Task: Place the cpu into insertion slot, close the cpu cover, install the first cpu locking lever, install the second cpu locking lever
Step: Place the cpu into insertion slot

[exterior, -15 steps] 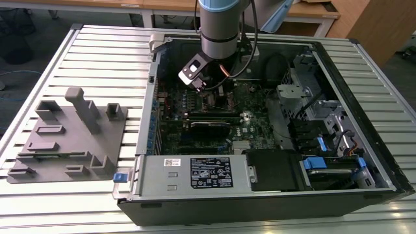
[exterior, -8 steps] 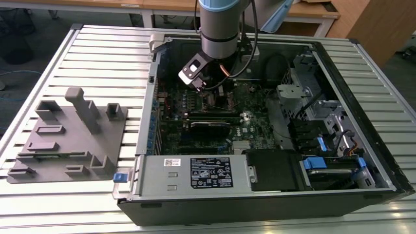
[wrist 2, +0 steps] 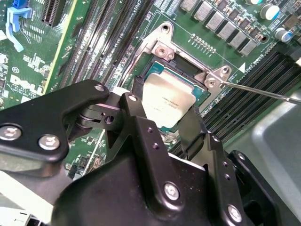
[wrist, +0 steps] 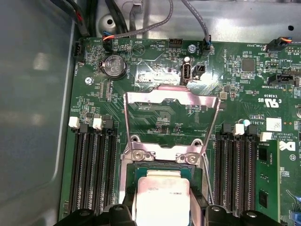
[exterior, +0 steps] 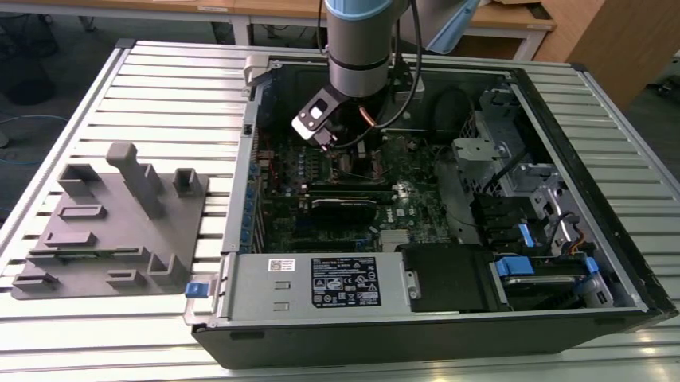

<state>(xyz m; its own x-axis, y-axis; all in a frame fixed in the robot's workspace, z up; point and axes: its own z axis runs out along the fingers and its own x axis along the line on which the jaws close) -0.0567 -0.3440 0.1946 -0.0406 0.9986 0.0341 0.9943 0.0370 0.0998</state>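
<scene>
The first step is in hand: putting the cpu (wrist 2: 167,100) in. The claw (wrist 2: 163,109) is clamped on its two sides, right over the slot (wrist 2: 186,69), mid board (wrist: 94,94) between the long black slots (wrist: 91,165). The cover (wrist: 171,98) is flipped open. I think the cpu must go down flat and square. The claw hides its near edge, so I cannot tell if it sits fully in.

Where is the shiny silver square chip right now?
In both wrist views the flat silver-grey square chip is held in the black claw, at the dark silver-rimmed socket, beside the flipped-open metal frame.
</scene>
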